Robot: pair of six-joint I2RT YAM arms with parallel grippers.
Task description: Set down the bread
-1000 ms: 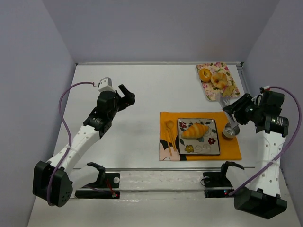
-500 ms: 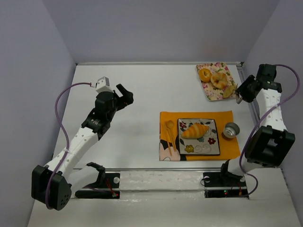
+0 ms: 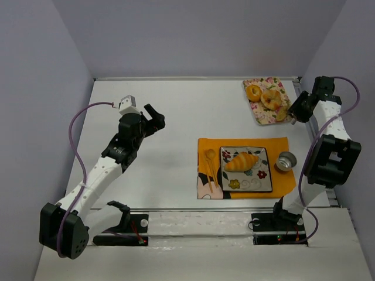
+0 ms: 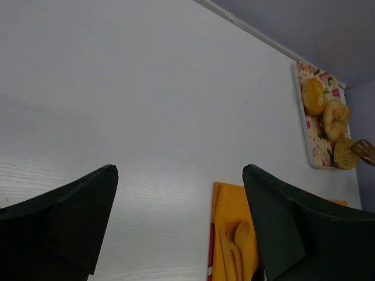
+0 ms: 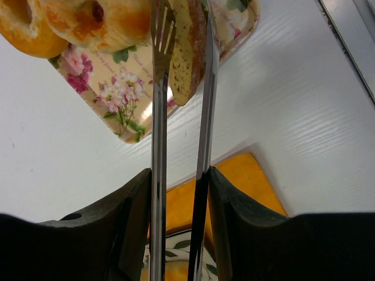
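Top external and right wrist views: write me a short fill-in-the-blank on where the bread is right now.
The croissant lies on a square ___. The right claw is shut on metal ___. Their tips straddle the speckled slice at one end of the floral ___.
Missing: plate; tongs; tray.

Tongs (image 5: 157,146): 2 blades of glossy metal; bread slice (image 5: 185,58) — rough, porous; table (image 5: 304,117) — matt white, faintly grained.

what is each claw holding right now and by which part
The right claw is shut on the tongs, gripping both their arms; the tong tips flank the slice over the tray. The left claw is open and empty.
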